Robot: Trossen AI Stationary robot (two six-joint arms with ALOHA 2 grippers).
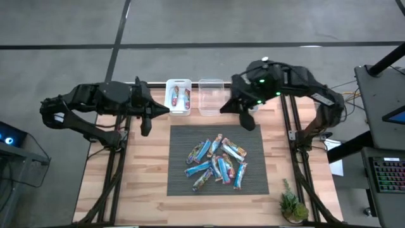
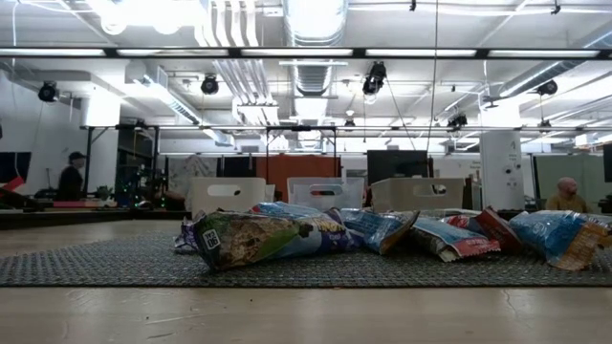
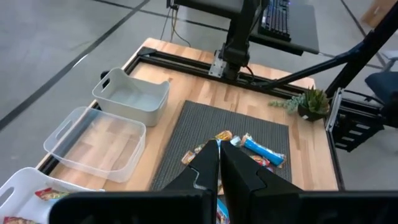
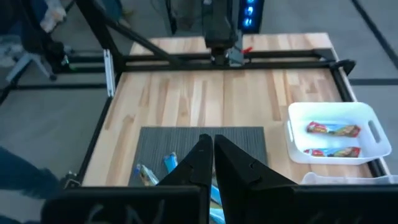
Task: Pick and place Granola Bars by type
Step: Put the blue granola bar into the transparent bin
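Note:
Several blue-wrapped granola bars (image 1: 217, 161) lie in a loose pile on a dark mat (image 1: 180, 142) at the table's middle; the low view shows the pile (image 2: 382, 232) from the side. Two red-printed bars (image 4: 333, 129) lie in a white bin (image 1: 178, 96) at the far edge. Beside it stands a clear bin (image 1: 211, 96), and beyond that another white bin (image 3: 130, 96). My left gripper (image 1: 146, 124) hangs shut above the wood left of the mat. My right gripper (image 1: 248, 120) hangs shut just beyond the middle of the mat's far edge. Neither holds anything.
A small potted succulent (image 1: 292, 206) stands at the table's near right corner. A keyboard (image 1: 387, 177) and a desk stand beyond the right edge. Bare wood lies left and right of the mat. People show in the room behind (image 2: 71, 177).

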